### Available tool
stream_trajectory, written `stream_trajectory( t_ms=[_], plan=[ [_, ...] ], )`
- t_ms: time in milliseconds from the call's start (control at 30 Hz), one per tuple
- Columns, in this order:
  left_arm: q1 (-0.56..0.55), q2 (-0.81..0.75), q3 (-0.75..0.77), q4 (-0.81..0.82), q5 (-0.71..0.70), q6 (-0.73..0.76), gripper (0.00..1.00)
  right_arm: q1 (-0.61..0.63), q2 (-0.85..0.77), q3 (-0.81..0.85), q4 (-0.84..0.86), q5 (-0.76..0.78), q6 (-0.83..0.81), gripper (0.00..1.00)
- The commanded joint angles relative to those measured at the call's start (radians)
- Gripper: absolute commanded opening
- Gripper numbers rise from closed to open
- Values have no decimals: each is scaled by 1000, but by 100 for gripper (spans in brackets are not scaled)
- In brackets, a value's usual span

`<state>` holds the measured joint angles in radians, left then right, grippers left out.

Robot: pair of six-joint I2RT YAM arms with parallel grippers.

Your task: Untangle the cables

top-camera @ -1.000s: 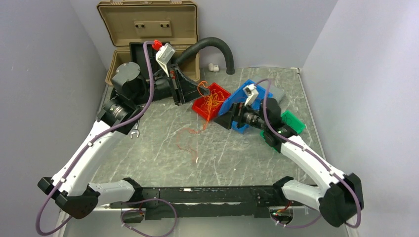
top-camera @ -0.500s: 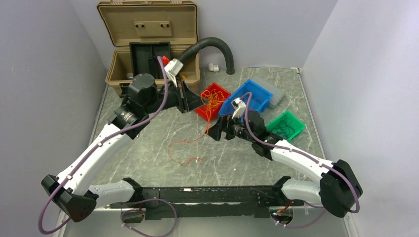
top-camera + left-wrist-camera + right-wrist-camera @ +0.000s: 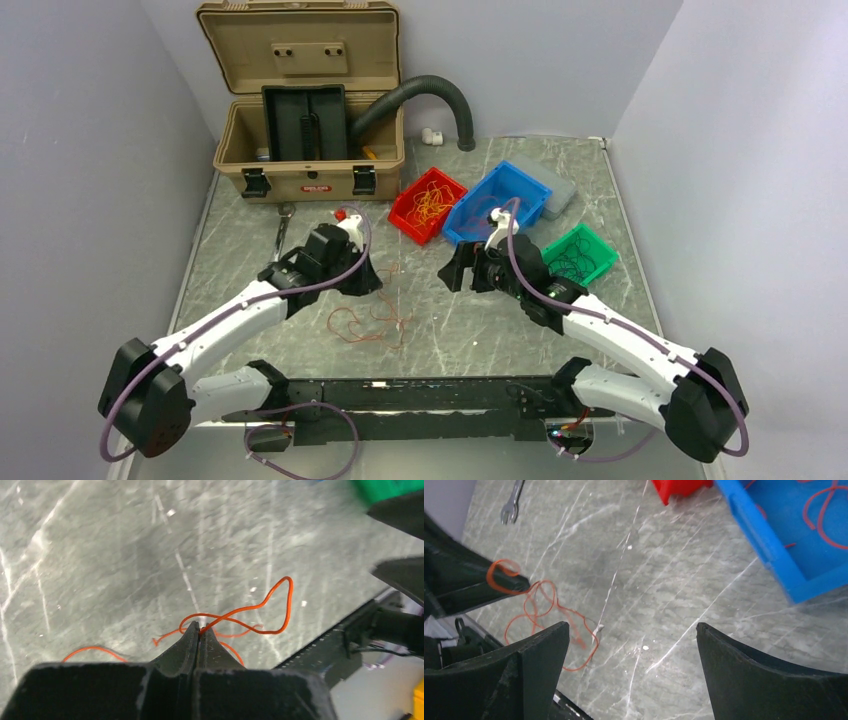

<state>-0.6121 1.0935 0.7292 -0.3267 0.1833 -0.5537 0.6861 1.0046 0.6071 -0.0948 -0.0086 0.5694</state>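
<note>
A red bin [image 3: 405, 222] at the far middle held a tangle of orange-yellow cables [image 3: 432, 203], the blue bin [image 3: 769, 545] to its right a few red cables [image 3: 819, 515], the green bin [image 3: 603, 268] dark ones, and a tan case [image 3: 300, 185] stood open at the far left. The left gripper [image 3: 199, 631] was closed tight on one orange-red cable [image 3: 270, 592], whose loose loops lay on the table [image 3: 470, 330] just near of it. To its right, the right gripper [image 3: 633, 630] gaped fully, with nothing between its fingers.

An open tan case [image 3: 300, 186] sits at the far left corner of the counter [image 3: 450, 325], a black ribbed hose [image 3: 440, 88] arching beside it. A red bin [image 3: 408, 228], a blue bin [image 3: 470, 205] and a green bin [image 3: 598, 243] run toward the right edge. A wrench [image 3: 511, 501] lies near the left edge.
</note>
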Motion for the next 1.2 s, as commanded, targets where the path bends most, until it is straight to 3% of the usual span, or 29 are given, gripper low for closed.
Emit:
stream_trajectory(
  t_ms=[0, 67, 267, 400, 500, 633, 733, 967, 1167],
  plan=[
    [-2, 56, -45, 58, -82, 11, 1, 71, 50, 40, -23, -8, -43, 100],
    [-1, 76, -46, 35, -111, 13, 11, 121, 115, 74, -49, 36, -49, 100],
    [-2, 21, -5, -98, -160, 36, 67, 247, 282, 153, -36, 74, -62, 100],
    [43, -61, 33, -209, -178, 40, 82, 284, 383, 198, -3, 69, -84, 100],
    [167, -98, 46, -291, -93, 26, 90, 309, 471, 265, -5, 72, -120, 100],
    [331, -180, 12, -336, 40, -7, 95, 292, 584, 353, -20, 64, -138, 100],
    [390, -232, -32, -356, 109, -85, 94, 207, 645, 388, 32, -136, -89, 100],
    [410, -357, -256, -265, 217, -296, 85, 187, 804, 506, 35, -257, -41, 100],
    [410, -387, -317, -262, 193, -319, 79, 199, 886, 510, 88, -379, -29, 100]
  ],
)
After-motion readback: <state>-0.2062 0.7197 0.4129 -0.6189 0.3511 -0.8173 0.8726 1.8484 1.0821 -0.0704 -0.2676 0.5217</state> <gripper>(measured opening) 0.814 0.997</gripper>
